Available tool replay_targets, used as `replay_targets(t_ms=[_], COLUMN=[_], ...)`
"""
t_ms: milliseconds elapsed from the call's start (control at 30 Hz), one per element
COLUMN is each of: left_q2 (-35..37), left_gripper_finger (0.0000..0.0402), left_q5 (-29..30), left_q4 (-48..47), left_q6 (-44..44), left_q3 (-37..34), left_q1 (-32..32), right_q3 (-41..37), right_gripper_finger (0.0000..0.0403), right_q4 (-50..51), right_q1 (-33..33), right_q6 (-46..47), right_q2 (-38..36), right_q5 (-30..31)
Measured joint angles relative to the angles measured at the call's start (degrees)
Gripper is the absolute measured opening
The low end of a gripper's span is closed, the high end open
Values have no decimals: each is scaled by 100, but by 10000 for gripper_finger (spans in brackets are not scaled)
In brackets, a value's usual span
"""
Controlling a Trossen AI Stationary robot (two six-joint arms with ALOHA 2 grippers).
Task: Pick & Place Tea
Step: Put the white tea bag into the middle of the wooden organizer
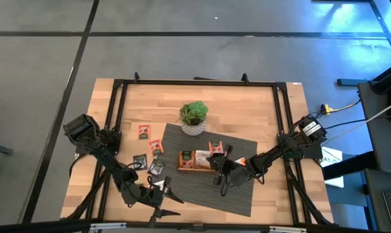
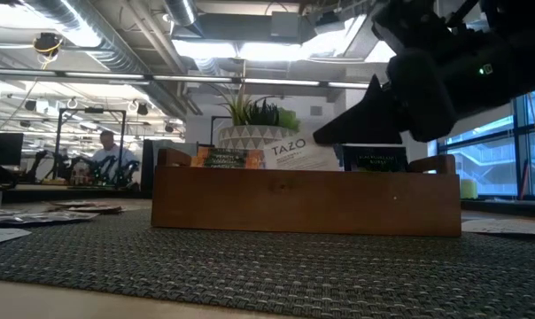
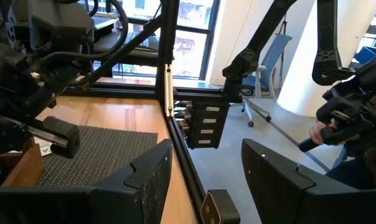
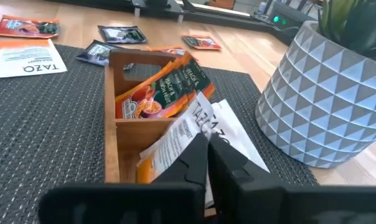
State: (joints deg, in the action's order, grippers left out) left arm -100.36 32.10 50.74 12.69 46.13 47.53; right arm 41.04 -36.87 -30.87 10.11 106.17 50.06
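1. The wooden tray (image 1: 197, 167) lies mid-frame on the grey mat (image 1: 237, 194) in the high view, just below the plant pot (image 1: 193, 127).
2. The right gripper (image 4: 208, 144) sits over the tray's middle compartment, its fingers pressed together on a white sachet (image 4: 194, 127) reading "TAZO".
3. The left gripper (image 1: 164, 197) waits lower left, fingers spread and empty.
4. Loose sachets (image 1: 144, 132) lie left of the tray; an orange-and-green sachet (image 4: 157, 93) fills the compartment beside the gripper.

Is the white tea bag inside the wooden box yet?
Partly in. The white sachet leans tilted in the tray's middle compartment, its top sticking out, with the right gripper pinching it.
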Motion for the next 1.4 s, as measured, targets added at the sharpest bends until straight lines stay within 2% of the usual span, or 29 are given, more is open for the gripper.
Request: replay_targets(t_ms=[200, 367, 467, 533, 633, 700, 767, 867, 967, 1100, 1200, 1333, 1400], left_q2=[0, 0, 0, 0, 0, 0, 0, -3, -7, -7, -8, -99, -245], left_gripper_finger=[191, 189, 191, 191, 190, 190, 191, 191, 190, 191, 191, 189, 190], left_q5=[-4, -9, -13, -16, -243, -496, -499, -354, -309, -210, -84, -80, -281], left_q4=[1, 0, -6, -92, -502, -1001, -1630, -2460, -2656, -2531, -2544, -2506, -2516], left_q6=[2, 76, 366, 646, 1330, 2067, 2942, 3894, 4286, 4357, 4089, 3278, 2835], left_q3=[0, 0, 0, 0, 2, 2, 2, 2, 2, 2, 69, 442, 687], left_q1=[0, 0, 0, 0, 0, 2, 62, 153, 240, 316, 285, 74, -92], right_q3=[0, 0, 0, 0, 53, 123, 194, 237, 238, 238, 238, 238, 240], right_gripper_finger=[76, 133, 154, 162, 165, 166, 166, 166, 166, 166, 166, 166, 166], right_q4=[0, 14, -10, -63, -78, -69, -61, 165, 442, 870, 1473, 3119, 4178], right_q1=[0, -41, -136, -211, -281, -299, -302, -299, -320, -380, -439, -523, -544], right_q6=[-110, -548, -884, -894, -950, -1061, -1095, -1004, -771, -586, -154, 1188, 2048], right_q2=[0, -71, -302, -516, -771, -813, -813, -813, -825, -958, -1338, -2102, -2505], right_q5=[-59, 698, 777, 436, -763, -1525, -2081, -2354, -2326, -2323, -2322, -2336, -2425])
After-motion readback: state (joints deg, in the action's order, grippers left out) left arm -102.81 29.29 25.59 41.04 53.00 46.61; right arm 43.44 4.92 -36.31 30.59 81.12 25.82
